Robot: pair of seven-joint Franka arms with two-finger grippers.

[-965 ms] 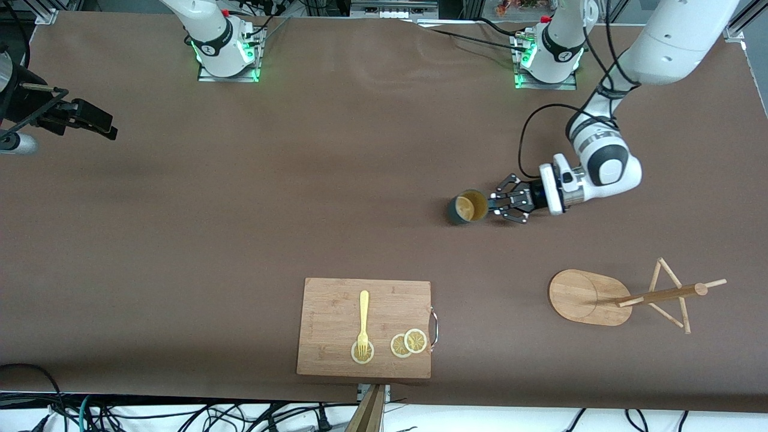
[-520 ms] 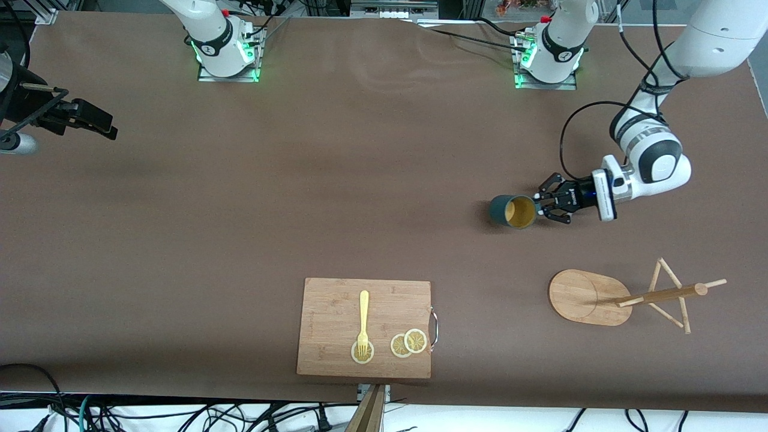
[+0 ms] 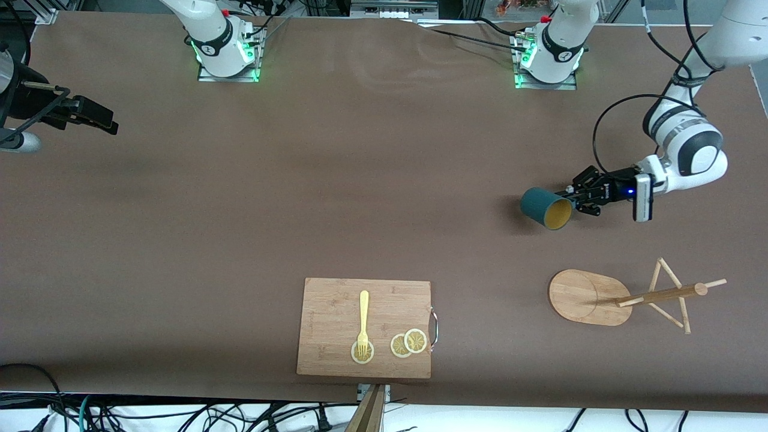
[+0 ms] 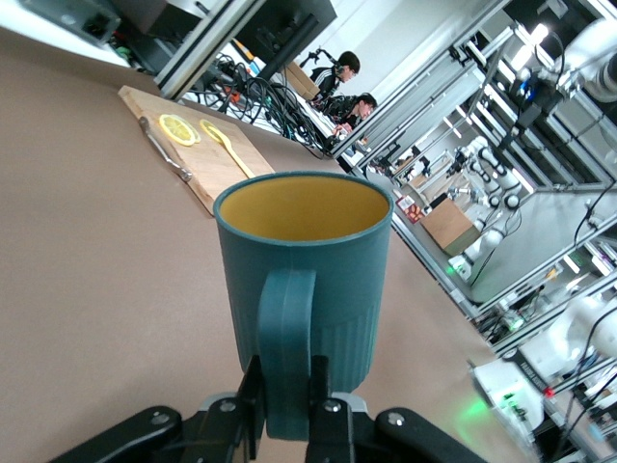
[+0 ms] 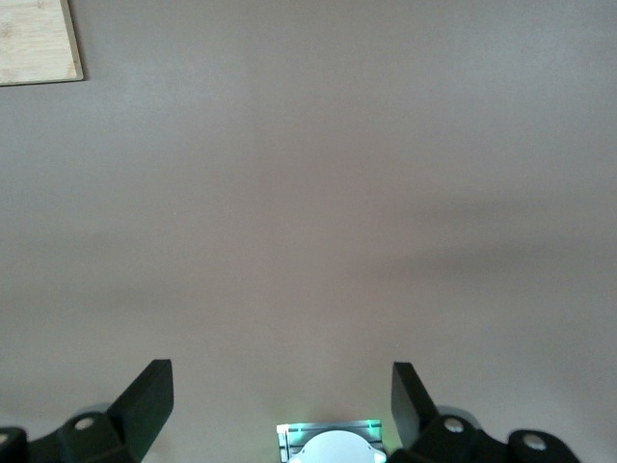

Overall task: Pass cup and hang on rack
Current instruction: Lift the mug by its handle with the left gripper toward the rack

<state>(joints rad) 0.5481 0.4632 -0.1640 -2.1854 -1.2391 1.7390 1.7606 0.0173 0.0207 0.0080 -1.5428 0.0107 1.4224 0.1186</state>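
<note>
The dark teal cup [image 3: 542, 206] with its mustard-yellow inside is held tilted in the air, its mouth turned toward the front camera. My left gripper [image 3: 574, 200] is shut on its loop handle. In the left wrist view the cup [image 4: 304, 256] fills the middle and my left gripper [image 4: 286, 386] pinches the handle on both sides. The wooden rack [image 3: 660, 294] stands on its oval base [image 3: 579, 297] near the front edge, nearer to the front camera than the cup. My right gripper [image 3: 99, 120] waits open and empty at the right arm's end of the table, and it shows open in the right wrist view [image 5: 280, 386].
A bamboo cutting board [image 3: 365, 327] lies at the middle front edge with a yellow fork [image 3: 363, 321] and lemon slices [image 3: 408, 343] on it. The board also shows in the left wrist view [image 4: 207, 149]. One corner of it shows in the right wrist view [image 5: 34, 39].
My left gripper has carried the cup toward the left arm's end of the table and tipped it further onto its side. The right arm has not moved.
</note>
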